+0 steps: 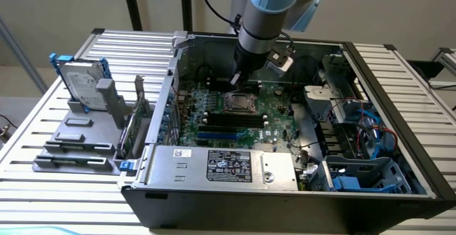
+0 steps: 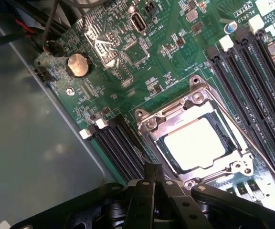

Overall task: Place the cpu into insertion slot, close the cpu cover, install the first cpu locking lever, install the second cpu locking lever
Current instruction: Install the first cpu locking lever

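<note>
You are holding your hand [image 2: 152, 171] pressed together and empty just beside the insertion slot [image 1: 238, 102], where the cpu [image 2: 195, 143] is sitting under the lowered cpu cover [image 2: 168, 117], one locking lever [image 2: 254, 151] seemingly awaiting latching.

The cpu [image 2: 194, 144] is a small, flat, pale square. It lies flat inside the insertion slot [image 2: 218, 125], which is a black square hole on the green board. The cpu cover [image 2: 175, 109] is a thin, shiny metal frame. It is down over the slot, and the cpu shows through its window. A thin metal lever [image 2: 252, 146] lies along one side of the cover.
</note>
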`<state>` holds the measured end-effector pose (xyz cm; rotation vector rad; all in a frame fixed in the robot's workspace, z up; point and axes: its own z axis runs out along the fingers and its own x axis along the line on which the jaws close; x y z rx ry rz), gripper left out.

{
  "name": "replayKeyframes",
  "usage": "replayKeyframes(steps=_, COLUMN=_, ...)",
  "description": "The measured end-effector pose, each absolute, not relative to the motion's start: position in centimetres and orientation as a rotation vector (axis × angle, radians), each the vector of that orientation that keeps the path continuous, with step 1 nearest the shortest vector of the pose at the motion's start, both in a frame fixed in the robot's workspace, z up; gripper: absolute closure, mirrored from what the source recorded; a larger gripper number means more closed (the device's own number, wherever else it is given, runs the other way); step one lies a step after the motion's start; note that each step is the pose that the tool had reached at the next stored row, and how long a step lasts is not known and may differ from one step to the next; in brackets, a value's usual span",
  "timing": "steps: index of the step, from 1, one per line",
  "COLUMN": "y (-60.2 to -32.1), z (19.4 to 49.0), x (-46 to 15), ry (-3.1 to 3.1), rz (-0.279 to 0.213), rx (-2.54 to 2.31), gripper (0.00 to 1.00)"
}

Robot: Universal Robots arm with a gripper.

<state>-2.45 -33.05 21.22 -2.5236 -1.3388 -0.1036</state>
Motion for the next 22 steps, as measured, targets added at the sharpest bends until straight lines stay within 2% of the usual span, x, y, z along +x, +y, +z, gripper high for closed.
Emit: replayKeyframes(steps=22, y=-32.59, z=20.69, x=-2.24, ry=-1.343, rz=-0.116, rx=-2.526, gripper=0.89)
